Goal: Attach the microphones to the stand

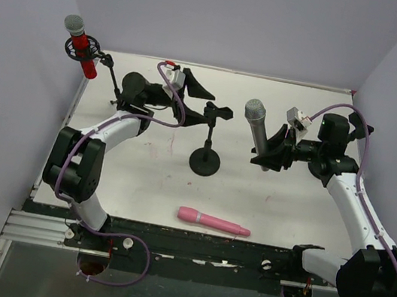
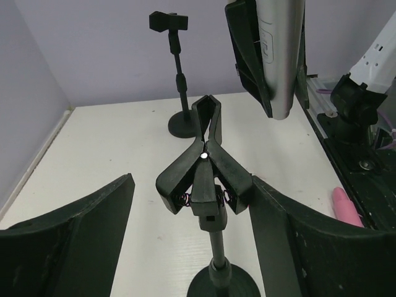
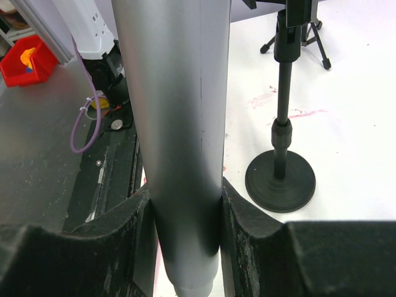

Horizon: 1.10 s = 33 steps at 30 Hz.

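The glittery red microphone (image 1: pixel 85 51) sits in the clip of a tripod stand at the far left. My right gripper (image 1: pixel 271 149) (image 3: pixel 185 195) is shut on the silver-grey microphone (image 1: pixel 257 130) (image 3: pixel 179 124), holding it head up, right of the middle stand. It also shows in the left wrist view (image 2: pixel 281 55). The middle stand's spring clip (image 1: pixel 218 111) (image 2: pixel 204 164) is empty. My left gripper (image 1: pixel 197 102) (image 2: pixel 192 180) is open, a finger on either side of the clip, not touching it. The pink microphone (image 1: pixel 213 222) (image 2: pixel 346 207) lies near the front edge.
The middle stand's round base (image 1: pixel 205 161) (image 3: pixel 280 179) stands on the white table. Another round-base stand with an empty clip (image 2: pixel 176 74) shows beyond it in the left wrist view. The tripod's legs (image 3: pixel 297 43) are at the back. Purple walls enclose three sides.
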Each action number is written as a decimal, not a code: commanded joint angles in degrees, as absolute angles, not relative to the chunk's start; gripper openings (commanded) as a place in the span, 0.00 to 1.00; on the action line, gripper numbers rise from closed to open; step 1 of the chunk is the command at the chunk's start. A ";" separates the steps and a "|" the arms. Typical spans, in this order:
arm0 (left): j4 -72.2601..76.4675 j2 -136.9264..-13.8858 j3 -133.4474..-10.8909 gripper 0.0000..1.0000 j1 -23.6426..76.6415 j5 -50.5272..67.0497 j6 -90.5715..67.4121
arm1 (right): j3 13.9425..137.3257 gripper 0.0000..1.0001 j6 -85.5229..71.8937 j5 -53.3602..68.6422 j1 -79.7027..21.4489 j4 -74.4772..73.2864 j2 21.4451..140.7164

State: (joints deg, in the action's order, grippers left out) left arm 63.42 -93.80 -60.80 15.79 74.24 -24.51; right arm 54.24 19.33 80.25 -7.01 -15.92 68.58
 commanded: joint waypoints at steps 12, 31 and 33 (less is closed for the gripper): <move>69.96 -94.31 -62.06 0.23 15.91 77.08 -30.85 | 53.52 0.01 20.12 80.60 -6.68 -14.85 68.64; 72.77 -90.35 -56.43 0.13 15.91 75.67 -31.64 | 72.24 0.01 28.91 64.08 -19.50 -18.37 85.77; 73.21 -90.26 -56.08 0.13 16.00 75.41 -31.90 | 72.07 0.01 28.48 63.81 -20.30 -17.50 87.27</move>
State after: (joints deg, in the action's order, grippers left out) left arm 70.67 -92.01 -57.19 15.77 75.35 -31.35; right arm 70.87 27.53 67.05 -18.00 -18.61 84.40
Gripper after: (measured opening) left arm 0.330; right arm 0.442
